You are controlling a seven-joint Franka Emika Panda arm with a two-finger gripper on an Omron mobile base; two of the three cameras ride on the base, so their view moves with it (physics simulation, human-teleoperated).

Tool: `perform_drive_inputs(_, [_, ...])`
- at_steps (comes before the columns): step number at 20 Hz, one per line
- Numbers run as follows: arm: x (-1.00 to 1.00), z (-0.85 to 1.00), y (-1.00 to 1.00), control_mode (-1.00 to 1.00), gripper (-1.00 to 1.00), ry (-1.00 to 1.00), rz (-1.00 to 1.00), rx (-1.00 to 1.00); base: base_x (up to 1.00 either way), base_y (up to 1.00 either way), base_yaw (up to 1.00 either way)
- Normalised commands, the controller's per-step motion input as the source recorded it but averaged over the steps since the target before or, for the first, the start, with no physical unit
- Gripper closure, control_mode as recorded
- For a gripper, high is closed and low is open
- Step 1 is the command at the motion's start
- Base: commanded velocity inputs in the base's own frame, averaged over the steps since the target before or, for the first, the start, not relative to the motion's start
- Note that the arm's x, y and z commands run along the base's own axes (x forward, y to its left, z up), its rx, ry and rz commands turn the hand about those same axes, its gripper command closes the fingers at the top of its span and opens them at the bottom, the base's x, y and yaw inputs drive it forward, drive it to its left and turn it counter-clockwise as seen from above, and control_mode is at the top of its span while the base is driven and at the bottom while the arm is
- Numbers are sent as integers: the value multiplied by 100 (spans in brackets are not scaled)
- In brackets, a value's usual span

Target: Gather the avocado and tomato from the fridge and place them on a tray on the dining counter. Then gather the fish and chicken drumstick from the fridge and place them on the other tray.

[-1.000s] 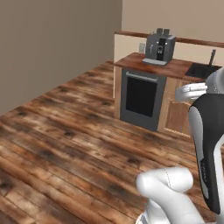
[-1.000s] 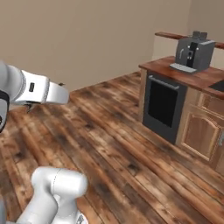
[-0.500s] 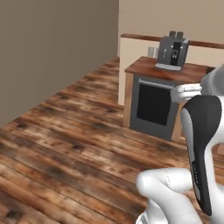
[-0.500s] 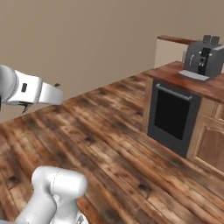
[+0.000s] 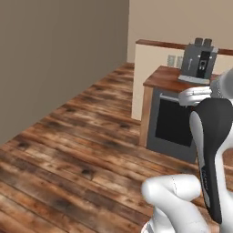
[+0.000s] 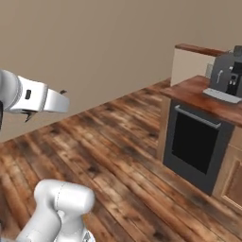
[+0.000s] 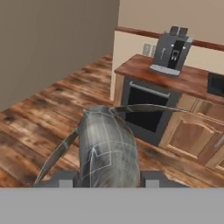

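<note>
1. The robot's white arm is riding tucked above its base while the base is crossing a dark wood-plank floor (image 5: 68,150) toward a kitchen corner.
2. In the hand view, a silvery-grey fish (image 7: 107,151) with thin fins is lying between the gripper (image 7: 107,179) fingers, its body filling the space between them; the jaws are closing on the fish and carrying it.
3. The fingertips themselves are mostly hidden behind the fish, so the exact contact points are hard to tell.
4. Ahead, a dark built-in oven (image 6: 191,142) is sitting under a reddish wooden worktop (image 5: 166,79), and a grey coffee machine (image 7: 170,51) is standing on top of it.
5. Wooden cabinet doors (image 7: 192,135) are lining the run beside the oven.
6. A plain beige wall (image 5: 54,59) is running along the left side of the room.
7. This is likely the carrying stage of the fish delivery.
8. To do it well, the grip should be staying firm and the hand level, since a long slippery body could be sliding out during turns.
9. The base should be steering well apart from the oven corner before looking for the tray.
</note>
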Motion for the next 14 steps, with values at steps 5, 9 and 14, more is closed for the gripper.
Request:
perform_drive_inputs(5, [0,0,0,100,100,0,0,0,100,18,0])
perform_drive_inputs(9, [0,0,0,100,100,0,0,0,100,19,0])
perform_drive_inputs(14, [0,0,0,100,100,0,0,0,100,24,0])
